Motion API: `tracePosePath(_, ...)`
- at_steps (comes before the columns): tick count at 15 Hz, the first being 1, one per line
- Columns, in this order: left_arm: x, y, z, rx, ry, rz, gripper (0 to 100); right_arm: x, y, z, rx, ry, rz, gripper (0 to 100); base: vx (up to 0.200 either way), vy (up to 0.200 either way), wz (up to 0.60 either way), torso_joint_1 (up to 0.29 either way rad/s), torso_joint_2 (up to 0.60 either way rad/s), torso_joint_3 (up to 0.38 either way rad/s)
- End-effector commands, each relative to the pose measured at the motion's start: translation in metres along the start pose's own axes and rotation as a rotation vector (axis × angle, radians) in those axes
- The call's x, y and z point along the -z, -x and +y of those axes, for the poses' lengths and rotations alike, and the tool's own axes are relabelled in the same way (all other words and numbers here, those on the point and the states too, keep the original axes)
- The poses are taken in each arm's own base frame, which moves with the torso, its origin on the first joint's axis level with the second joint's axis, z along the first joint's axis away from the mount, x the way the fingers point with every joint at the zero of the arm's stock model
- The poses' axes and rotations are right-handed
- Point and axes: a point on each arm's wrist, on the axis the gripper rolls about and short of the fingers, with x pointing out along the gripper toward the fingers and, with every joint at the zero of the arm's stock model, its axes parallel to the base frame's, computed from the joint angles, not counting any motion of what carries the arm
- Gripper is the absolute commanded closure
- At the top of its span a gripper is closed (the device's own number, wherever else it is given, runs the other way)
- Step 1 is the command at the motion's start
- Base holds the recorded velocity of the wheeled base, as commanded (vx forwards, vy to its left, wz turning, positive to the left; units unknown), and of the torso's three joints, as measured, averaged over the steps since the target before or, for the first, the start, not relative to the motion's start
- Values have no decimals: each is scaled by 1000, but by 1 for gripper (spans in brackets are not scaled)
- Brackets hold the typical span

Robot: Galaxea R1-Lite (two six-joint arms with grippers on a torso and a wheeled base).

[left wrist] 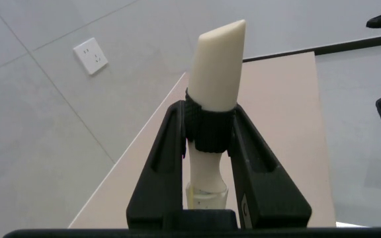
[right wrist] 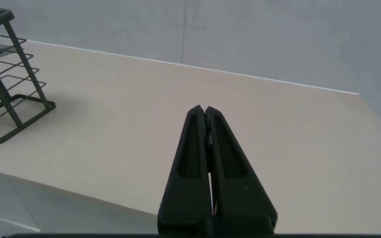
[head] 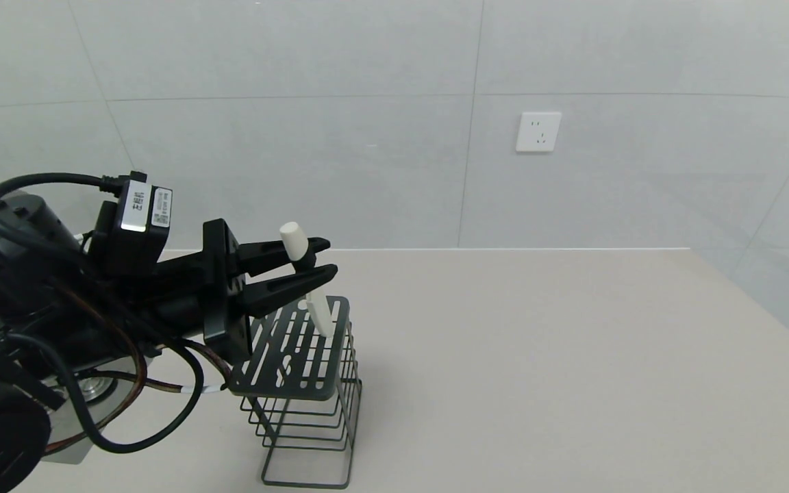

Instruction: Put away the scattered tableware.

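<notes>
My left gripper [head: 312, 263] is shut on a white-handled utensil [head: 293, 239], holding it above the slotted top of a dark wire cutlery rack [head: 298, 363]. The utensil's lower part [head: 319, 311] reaches down to the rack's top plate. From the left wrist, the cream handle [left wrist: 215, 73] stands up between the two black fingers [left wrist: 167, 149]. My right gripper [right wrist: 207, 119] is shut with nothing in it, hovering over the beige counter [right wrist: 144, 119], with the rack [right wrist: 5, 86] farther off.
The beige countertop [head: 538, 356] stretches to the right of the rack. A tiled wall with a white socket [head: 538, 131] stands behind. A round metal object [head: 93, 387] lies under my left arm.
</notes>
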Motion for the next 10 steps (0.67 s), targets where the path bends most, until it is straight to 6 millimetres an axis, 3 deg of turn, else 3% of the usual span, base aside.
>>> tracePosePath(1, 5, 2, -4, 4, 18, 15, 100, 0, 0, 0, -1, -2, 1, 100, 0, 0, 0, 0, 0, 0)
tracePosePath(10, 16, -1, -2, 6, 44, 37, 100, 0, 0, 0, -1, 0, 1, 100, 0, 0, 0, 0, 0, 0)
